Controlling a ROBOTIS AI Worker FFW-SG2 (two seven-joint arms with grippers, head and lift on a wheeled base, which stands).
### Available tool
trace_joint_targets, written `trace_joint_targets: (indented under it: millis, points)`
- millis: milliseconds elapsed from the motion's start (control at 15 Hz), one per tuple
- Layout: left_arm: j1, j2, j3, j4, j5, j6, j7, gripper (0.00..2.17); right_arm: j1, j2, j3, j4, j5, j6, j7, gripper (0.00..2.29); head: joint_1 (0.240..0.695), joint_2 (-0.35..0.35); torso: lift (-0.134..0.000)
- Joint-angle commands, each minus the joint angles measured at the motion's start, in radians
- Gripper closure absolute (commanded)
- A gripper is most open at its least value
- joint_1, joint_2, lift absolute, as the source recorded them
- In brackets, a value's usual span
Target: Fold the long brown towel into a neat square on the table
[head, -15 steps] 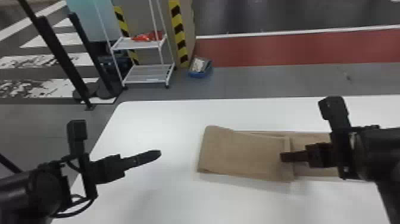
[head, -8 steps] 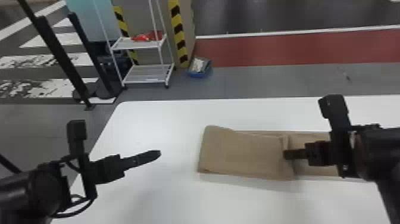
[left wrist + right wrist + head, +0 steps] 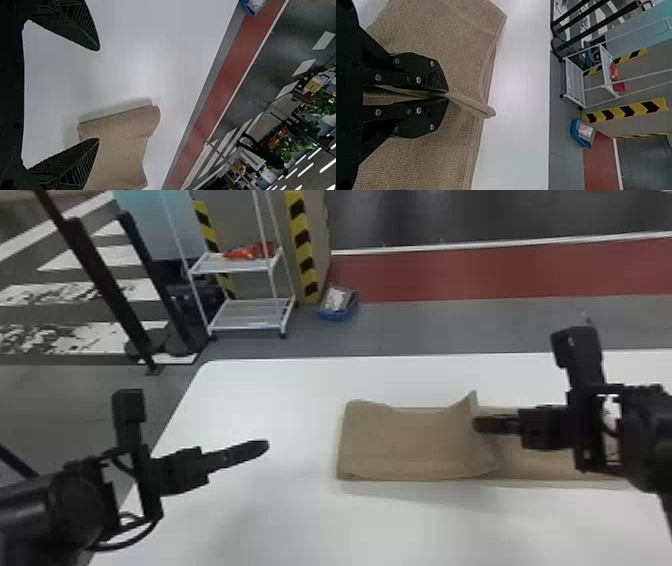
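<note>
Tabletop (image 3: 260, 520): smooth, white, round-cornered, filling the lower centre of the head view. Left gripper (image 3: 267, 446): black, its ribbed, tapering fingers standing wide apart, hanging at lower left. Right gripper (image 3: 476, 424): black, flat-fingered, bolt-studded, pinching a ridge of cloth between narrowly closed fingers, at centre right. Brown towel (image 3: 410, 445): looped terry with a stitched hem, lying right of centre on the tabletop. Its folded portion is forming a soft-cornered rectangle; a pinched peak is rising at that portion's right end, and a flatter strip is running on rightward beneath the gripper.
</note>
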Motion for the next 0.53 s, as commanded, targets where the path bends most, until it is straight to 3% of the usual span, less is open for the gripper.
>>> trace_joint_targets:
  millis: [0,200,467]
  points:
    - [0.003,0.002,0.003,0.018,0.015,-0.048,0.005,0.07,0.000,0.009,-0.026,0.000,0.006,0.007,0.000,1.00,0.695,0.202,-0.124]
    - [0.008,-0.004,0.006,0.056,0.058,-0.131,0.014,0.08,-0.034,0.009,-0.054,0.109,0.018,-0.020,0.000,0.99,0.695,0.190,-0.124]
    - [0.008,-0.001,0.006,0.059,0.060,-0.152,0.019,0.08,-0.041,0.009,-0.075,0.025,-0.012,0.047,0.008,0.99,0.695,0.170,-0.124]
